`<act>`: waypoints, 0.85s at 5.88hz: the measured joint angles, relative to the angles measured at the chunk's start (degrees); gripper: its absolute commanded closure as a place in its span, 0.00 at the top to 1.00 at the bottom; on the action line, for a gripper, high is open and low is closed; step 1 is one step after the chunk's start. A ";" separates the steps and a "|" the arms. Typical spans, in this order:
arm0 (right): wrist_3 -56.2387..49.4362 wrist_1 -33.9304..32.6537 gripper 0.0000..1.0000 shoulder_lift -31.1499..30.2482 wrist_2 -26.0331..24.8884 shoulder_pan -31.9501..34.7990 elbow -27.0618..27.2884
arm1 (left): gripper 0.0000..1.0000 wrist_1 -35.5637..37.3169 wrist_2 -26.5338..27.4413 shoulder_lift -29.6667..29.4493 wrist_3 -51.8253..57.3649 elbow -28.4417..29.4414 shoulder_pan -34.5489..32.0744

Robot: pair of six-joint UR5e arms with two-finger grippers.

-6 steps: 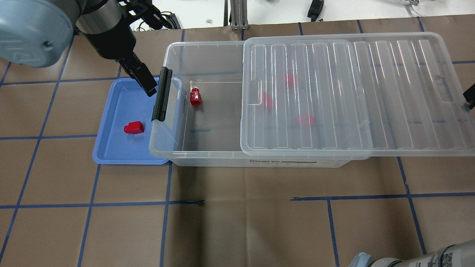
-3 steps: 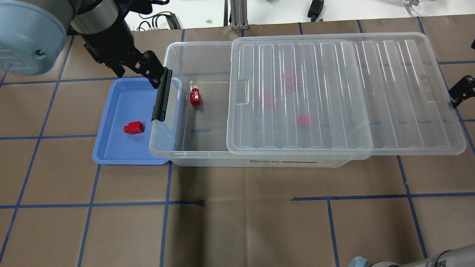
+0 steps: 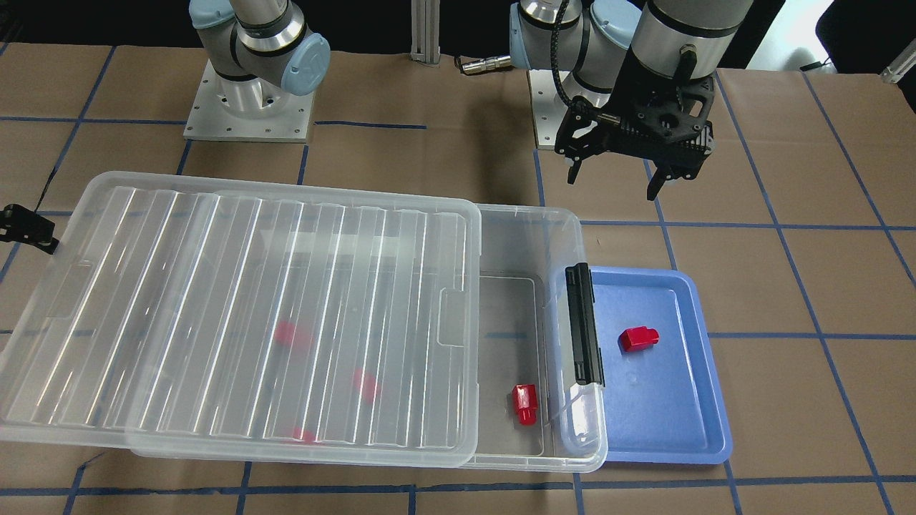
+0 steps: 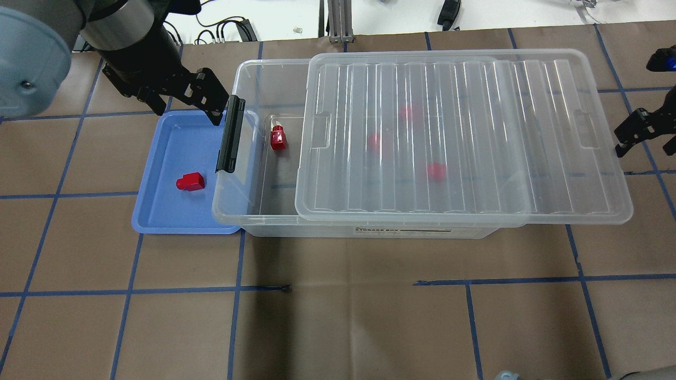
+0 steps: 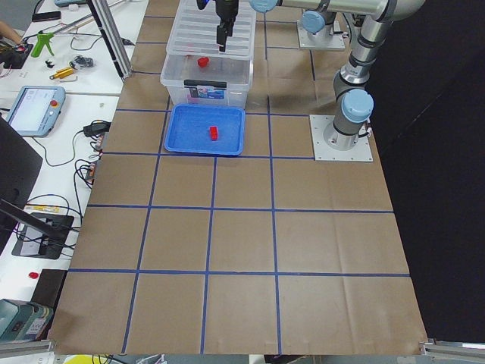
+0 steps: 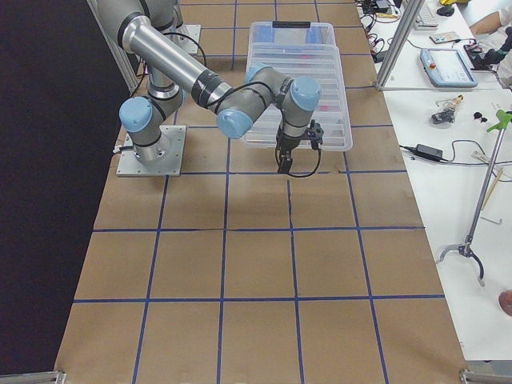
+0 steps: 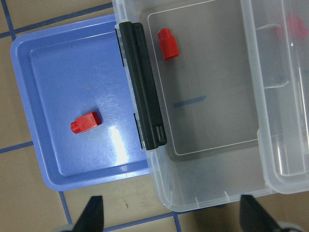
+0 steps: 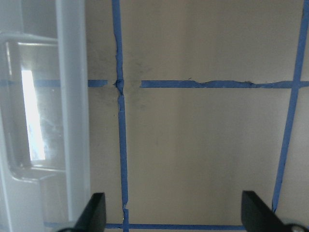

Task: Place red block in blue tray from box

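Front view: left hand [image 3: 614,186] hangs high near the tray [image 3: 669,408] end, fingers spread wide, nothing in them. One block [image 3: 638,337] lies on its side mid-floor in the tray, clear of the rim. Box [image 3: 533,214] butts against the tray, with its latch [image 3: 585,325] on that end. Lid [image 3: 250,307] lies across most of the box, with a gap at the latch end. A second block [image 3: 524,404] lies free in that gap. The covered blocks [image 3: 288,332] show as red blurs beneath the lid. Overhead: right hand [image 4: 644,148] sits just off the lid's far end. Side views: small, but the left one shows the block in the tray and the one in the gap. Left wrist: fingertips wide apart, empty, with tray, latch and gap below. Right wrist: fingers wide, only tabletop [image 8: 193,145] between them, lid rim just beside one finger; contact cannot be told. Judgement: one placement looks done. If the second block is wanted, drop straight through the gap and keep the fingers off latch and lid edge. Straddle the broad body rather than the stub, and lift clear of the wall before crossing to the tray.
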 measured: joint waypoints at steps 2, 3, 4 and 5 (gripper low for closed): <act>0.97 0.04 1.00 -0.73 0.19 2.61 0.87 | 0.98 -0.19 0.02 0.41 -0.51 0.02 0.05; 1.59 0.05 1.00 -0.97 0.21 4.37 0.99 | 0.98 -0.17 -0.02 0.45 -0.95 0.04 0.06; 2.70 0.09 1.00 -1.24 0.22 6.32 1.10 | 0.98 -0.15 -0.03 0.45 -1.43 0.04 0.06; 4.01 0.23 1.00 -1.45 0.47 8.27 1.18 | 0.98 -0.15 -0.04 0.44 -1.66 0.05 0.06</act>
